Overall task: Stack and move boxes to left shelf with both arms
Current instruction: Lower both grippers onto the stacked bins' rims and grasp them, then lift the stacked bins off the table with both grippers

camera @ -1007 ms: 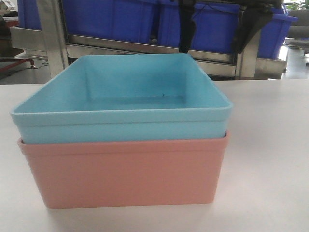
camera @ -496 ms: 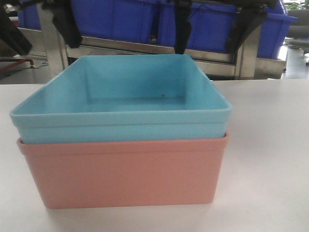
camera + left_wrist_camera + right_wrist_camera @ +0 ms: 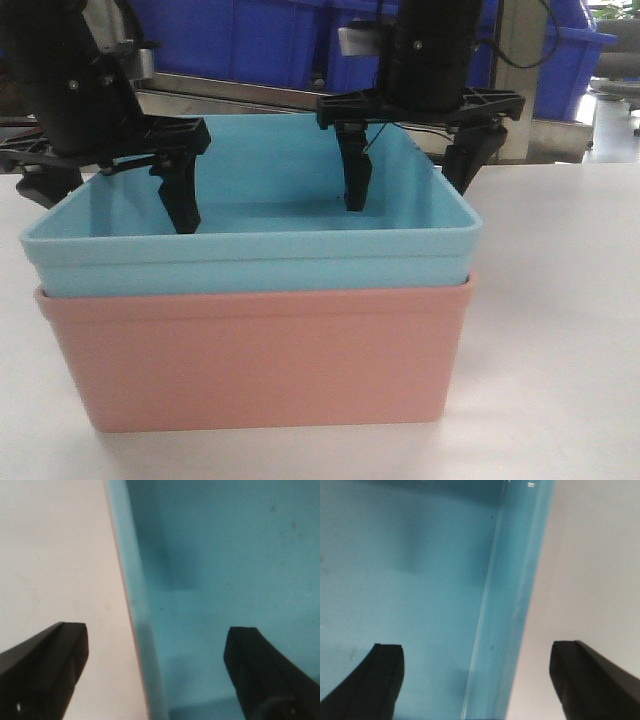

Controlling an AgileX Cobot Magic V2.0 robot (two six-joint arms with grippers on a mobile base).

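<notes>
The left gripper (image 3: 113, 205) has its jaws wide, straddling the left wall of the blue tub (image 3: 250, 260) and clamping nothing. The blue tub sits nested in the pink tub (image 3: 260, 360) on the surface (image 3: 560, 300). The right gripper (image 3: 408, 195) has jaws equally wide, straddling the right wall.
</notes>
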